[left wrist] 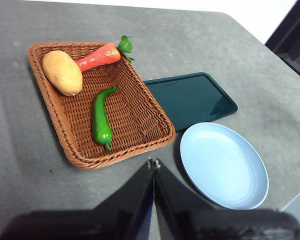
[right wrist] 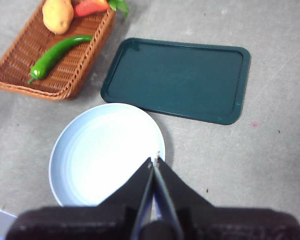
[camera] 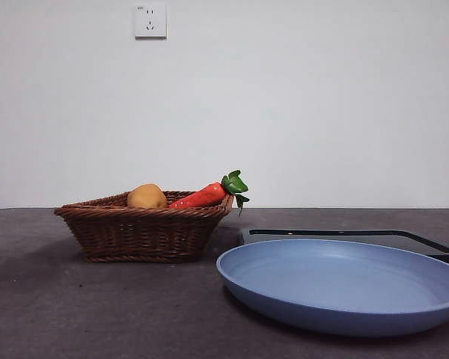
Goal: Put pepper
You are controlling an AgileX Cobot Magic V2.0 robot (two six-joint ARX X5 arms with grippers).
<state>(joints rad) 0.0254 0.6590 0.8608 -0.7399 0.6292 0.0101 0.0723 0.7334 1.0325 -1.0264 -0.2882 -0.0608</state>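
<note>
The dark-green pepper (left wrist: 101, 119) lies in the brown wicker basket (left wrist: 66, 135), next to a potato (left wrist: 62, 72) and a red-orange carrot (left wrist: 98, 56). It also shows in the right wrist view (right wrist: 57, 54). In the front view the basket's wall (camera: 144, 232) hides the pepper. My left gripper (left wrist: 154, 163) is shut and empty, high above the table in front of the basket. My right gripper (right wrist: 155, 161) is shut and empty, high above the light-blue plate (right wrist: 92, 165).
A dark-green tray (right wrist: 177, 80) lies flat to the right of the basket, behind the plate, also in the left wrist view (left wrist: 190, 97). The light-blue plate (camera: 344, 280) stands near the front right. A wall socket (camera: 150, 21) is on the white wall behind.
</note>
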